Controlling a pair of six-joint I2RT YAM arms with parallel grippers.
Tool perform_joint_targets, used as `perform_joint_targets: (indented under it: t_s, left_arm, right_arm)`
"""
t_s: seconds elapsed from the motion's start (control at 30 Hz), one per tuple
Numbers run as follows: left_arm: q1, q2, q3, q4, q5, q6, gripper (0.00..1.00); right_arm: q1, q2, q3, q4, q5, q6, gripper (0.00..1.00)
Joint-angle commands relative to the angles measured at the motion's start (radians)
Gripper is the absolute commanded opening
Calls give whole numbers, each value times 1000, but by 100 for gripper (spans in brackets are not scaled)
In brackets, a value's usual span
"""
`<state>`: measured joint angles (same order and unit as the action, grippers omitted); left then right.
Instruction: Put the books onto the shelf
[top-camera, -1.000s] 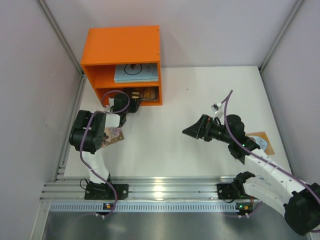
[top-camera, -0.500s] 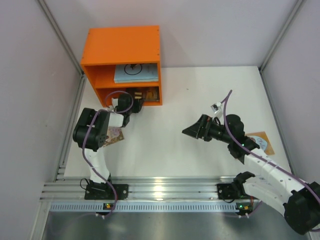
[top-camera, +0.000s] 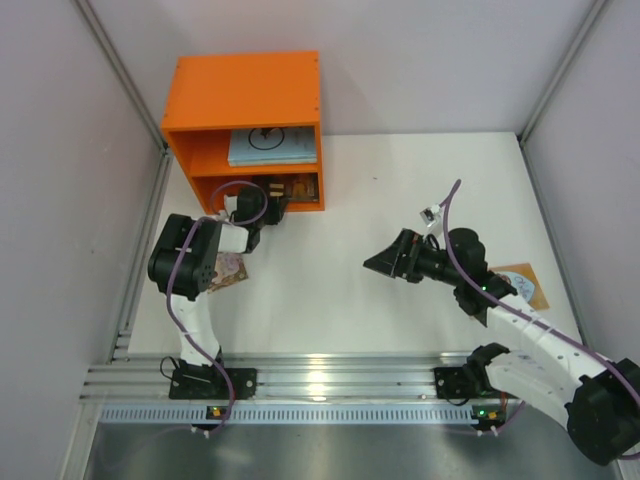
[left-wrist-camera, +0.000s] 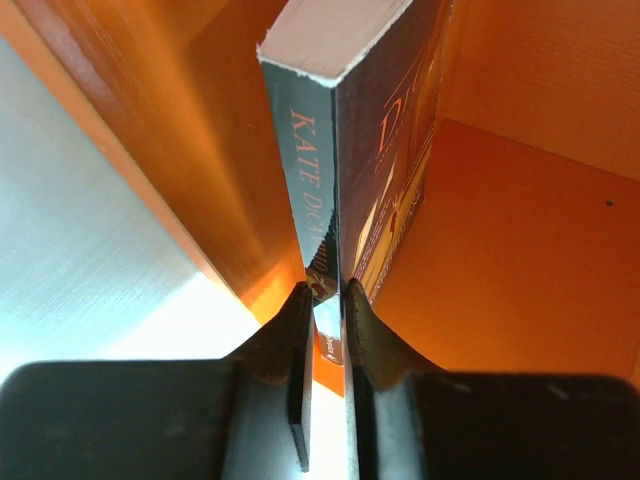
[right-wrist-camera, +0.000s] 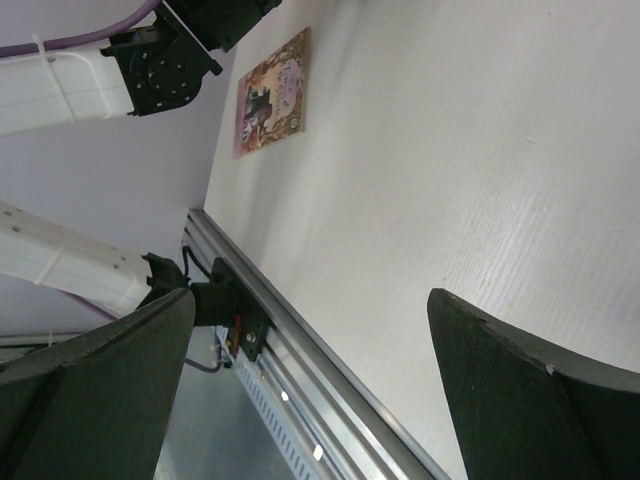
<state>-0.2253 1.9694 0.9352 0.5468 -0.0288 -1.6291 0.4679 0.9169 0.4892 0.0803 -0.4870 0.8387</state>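
The orange shelf (top-camera: 240, 90) stands at the table's back left. A pale blue-white book (top-camera: 268, 145) lies in its upper compartment. My left gripper (top-camera: 263, 203) reaches into the lower compartment, shut on the spine of a dark brown book (left-wrist-camera: 385, 150) that lies flat on the compartment's floor. A pinkish illustrated book (top-camera: 231, 270) lies on the table, half under my left arm, and also shows in the right wrist view (right-wrist-camera: 272, 92). An orange book (top-camera: 526, 284) lies at the right, partly under my right arm. My right gripper (top-camera: 380, 263) hovers open over mid-table, holding nothing.
The aluminium rail (top-camera: 320, 380) carrying both arm bases runs along the near edge. Grey walls close in the left, right and back sides. The left arm's elbow (top-camera: 180, 265) stands just in front of the shelf.
My left arm has leaned a little further toward the shelf with the dark brown book. The right arm has barely moved.
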Motion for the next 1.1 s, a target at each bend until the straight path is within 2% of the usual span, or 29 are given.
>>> perform_joint_targets:
  t_s: [0.0,0.53,1.07]
  left_arm:
    - [-17,5,25,73,10,-5,15]
    - [-17,-49,33,5,10,18,39]
    - [-17,-116,16,-73,0,86,49]
  right_arm:
    - [-8,-4,31,29,4,-18,100]
    - [-8,-19,8,44,7,-1,100]
    - [-8,-38,-6,47,8,20,100]
